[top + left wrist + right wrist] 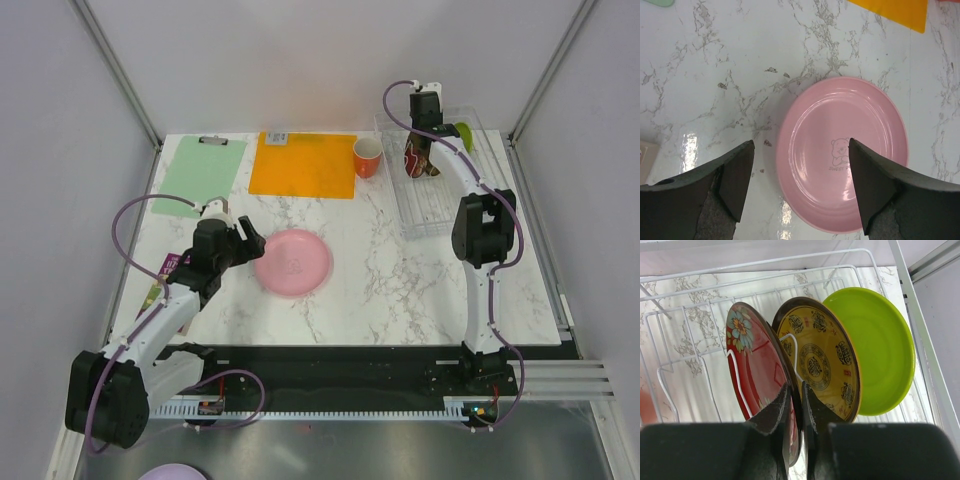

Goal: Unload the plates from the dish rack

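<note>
**One pair of jaws nipped on a rim, the other spread wide**

Right gripper (pixel 794 392): pressed in on the near rim of the dark red floral plate (pixel 752 355), one finger on each face. Plate upright on edge in the dish rack (pixel 765 262), between the white wires. Just behind it, toward the right of the wrist view, the yellow-gold plate (pixel 820 360) with its dark rim, overlapping closely; touching or not, cannot tell. Behind that, the lime green plate (pixel 880 350), leaning the same way. Bare wire slots left of the red plate; rack wall close beyond the green one.

Left gripper (pixel 800 150): spread wide, gripping nothing, above the left edge of the pink plate (pixel 845 150). Plate flat and face up on the marble table (pixel 715 75), centre left in the overhead view. Open marble on every side of it.

Along the table's far edge in the overhead view: green clipboard (pixel 203 172), orange mat (pixel 304 164), orange cup (pixel 367 157) just left of the rack. Pale walls (pixel 50 150) on three sides.
</note>
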